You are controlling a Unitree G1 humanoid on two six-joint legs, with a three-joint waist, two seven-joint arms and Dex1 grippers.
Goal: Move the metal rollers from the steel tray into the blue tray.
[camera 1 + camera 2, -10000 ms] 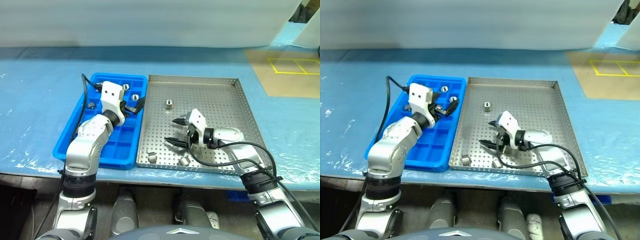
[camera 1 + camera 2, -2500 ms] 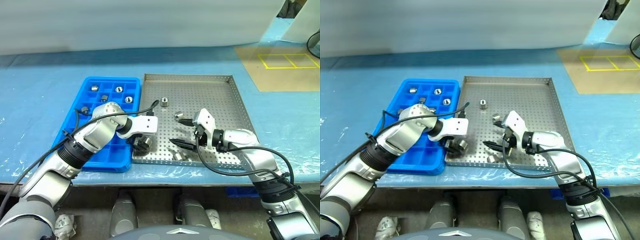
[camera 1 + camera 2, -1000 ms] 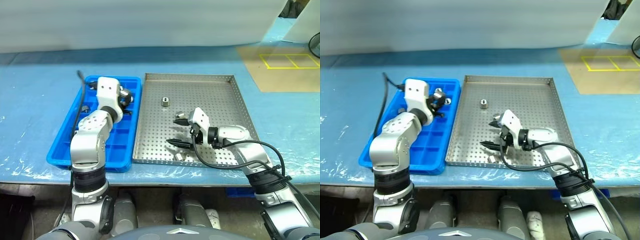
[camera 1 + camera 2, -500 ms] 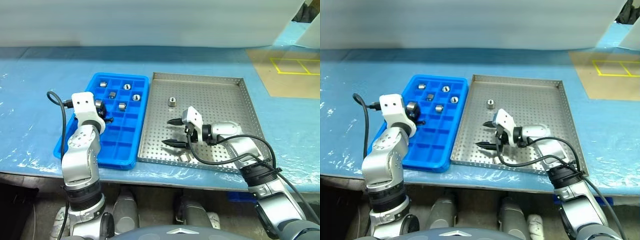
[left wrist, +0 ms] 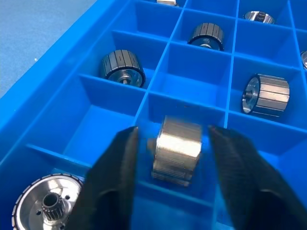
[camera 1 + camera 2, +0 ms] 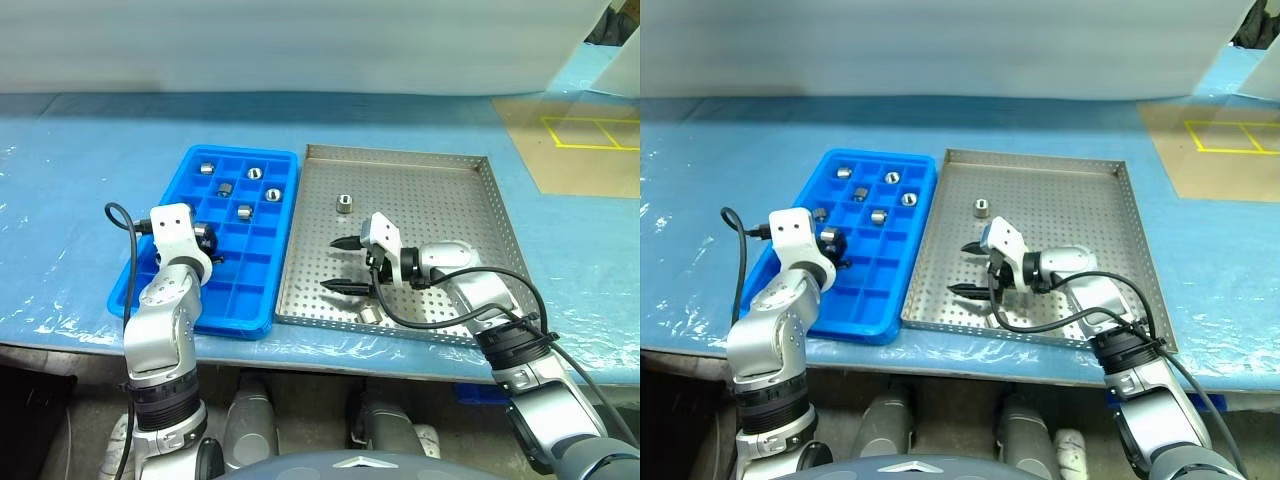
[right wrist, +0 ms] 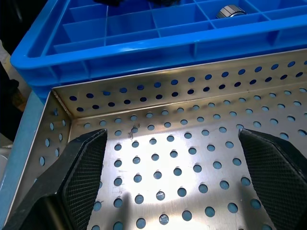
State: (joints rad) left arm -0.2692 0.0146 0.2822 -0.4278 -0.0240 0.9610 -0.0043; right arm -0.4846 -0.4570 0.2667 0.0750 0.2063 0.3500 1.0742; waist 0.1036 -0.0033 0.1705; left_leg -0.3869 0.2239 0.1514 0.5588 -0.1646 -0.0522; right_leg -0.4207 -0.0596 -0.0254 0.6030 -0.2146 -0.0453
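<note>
The left gripper (image 5: 170, 158) hangs over the left side of the blue tray (image 6: 150, 300), its black fingers (image 5: 115, 182) parted on either side of a metal roller (image 5: 176, 149) with a visible gap on each flank, so the roller looks released rather than gripped and is most likely dropping into the empty compartment just below. The fingers point along the tray's grid, which lets the part fall between the dividers instead of landing on a wall. Other rollers (image 6: 245, 211) already sit one to a cell across the far rows of the blue tray, each kept apart by the partitions, which suits sorted storage. The steel tray (image 6: 480, 250) lies touching the blue tray's right edge, so each transfer is a short sideways carry. Two rollers remain visible in it: one (image 6: 344, 205) toward the far left part of its perforated floor and one (image 6: 369, 314) at the near rim. The right gripper (image 6: 338, 264) hovers low over the steel tray's near-left area, jaws spread wide and holding nothing, pointing left toward the blue tray, apparently positioned to take the next roller near it.
</note>
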